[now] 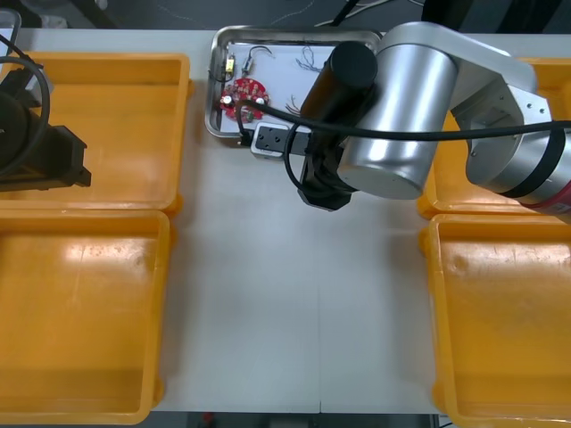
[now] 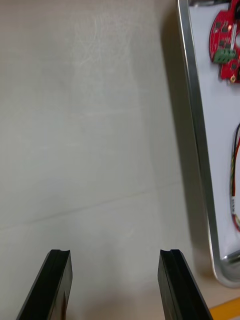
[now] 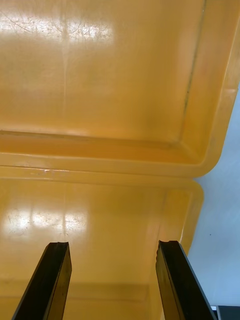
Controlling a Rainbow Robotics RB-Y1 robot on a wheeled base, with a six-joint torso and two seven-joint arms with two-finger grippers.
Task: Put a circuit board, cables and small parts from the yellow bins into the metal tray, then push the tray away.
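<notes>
With fingers apart and empty, the right pincer (image 2: 116, 255) is hovering over bare bench (image 2: 90, 125) just beside the metal tray (image 2: 192, 125) holding a red circuit board (image 2: 226, 45) and cables (image 2: 234, 165), so an off-centre shove is risking skewing it; the left pincer (image 3: 112, 247) is idling, apart, over yellow bins (image 3: 100, 75).

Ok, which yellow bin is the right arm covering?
The far right bin; only its edges show past the arm. The right gripper, open, is over the table beside the metal tray; left arm parked.
</notes>
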